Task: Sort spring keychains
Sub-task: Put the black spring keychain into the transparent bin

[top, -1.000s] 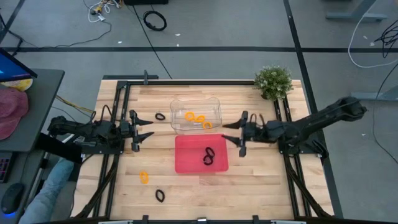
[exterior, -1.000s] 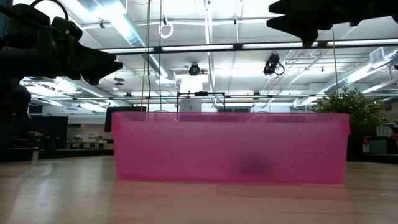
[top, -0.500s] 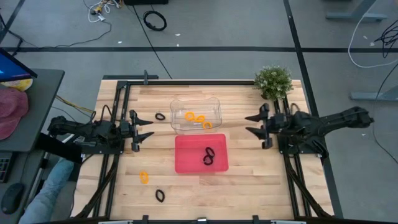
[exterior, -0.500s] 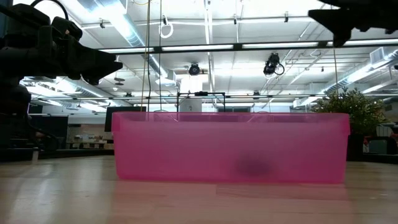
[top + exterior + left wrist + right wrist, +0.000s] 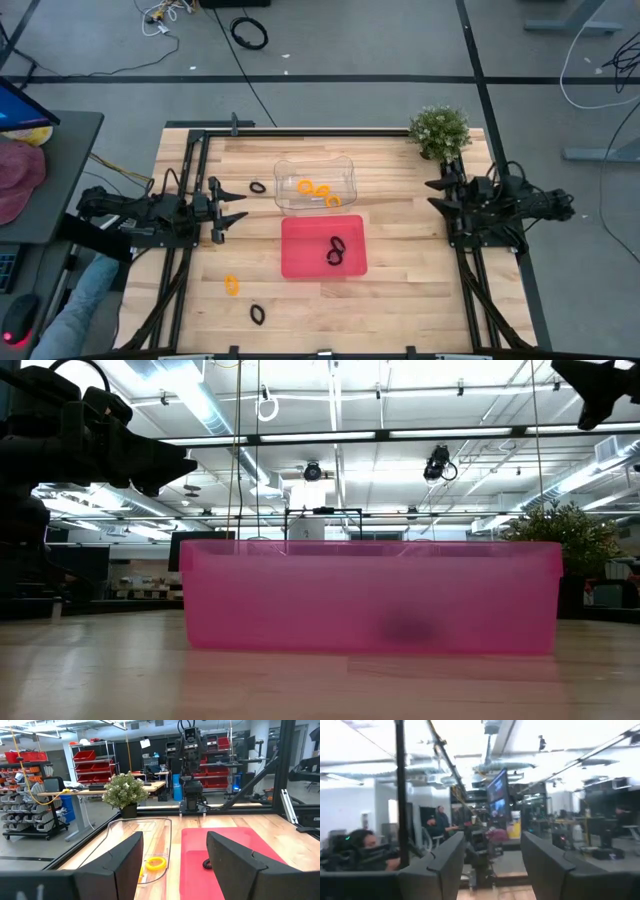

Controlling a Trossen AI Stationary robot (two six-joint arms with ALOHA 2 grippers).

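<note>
Basically, no readable labels or writing anywhere. Near table edge: 1 black keychain, 1 orange keychain. Red tray at centre w/ 2 black ones; clear tray behind w/ orange ones; another black beside it. Left gripper at left edge, right gripper at right edge: both about half open, empty.

Bright overhead ceiling lights; right wrist view motion-blurred.

You're in an open robotics lab — shelves of red bins, workbenches, exposed ceiling ducts, your own right arm at the table's right edge.
</note>
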